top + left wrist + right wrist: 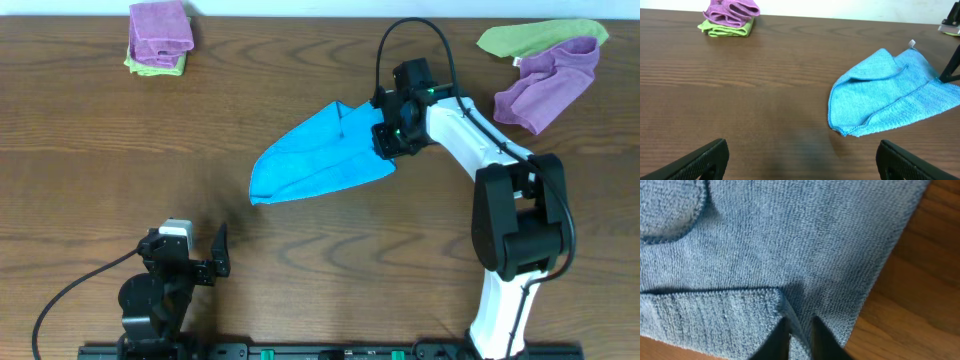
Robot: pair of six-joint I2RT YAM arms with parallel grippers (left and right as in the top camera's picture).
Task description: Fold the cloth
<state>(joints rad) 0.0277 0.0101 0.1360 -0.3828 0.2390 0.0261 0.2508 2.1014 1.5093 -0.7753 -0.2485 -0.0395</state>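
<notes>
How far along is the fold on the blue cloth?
Done: one flap of the cloth lies doubled over itself. In hand: the right gripper, jaws slightly open around a raised edge. Left: carrying that edge across into a flat, even fold; the left gripper sits open, apart from the cloth.

The cloth (890, 92), bright sky-blue, lies loosely folded over itself at the right of the frame on the brown wooden surface (740, 90). Its small white tag (912, 43) sticks up at its upper corner. A black part of the right arm (951, 65) meets the cloth's right edge. At upper left a crumpled purple cloth (732, 11) sits on a lime-green cloth (725, 30). The left tool (802, 150) stands wide apart, its dark fingers (700, 160) in the bottom corners.
</notes>
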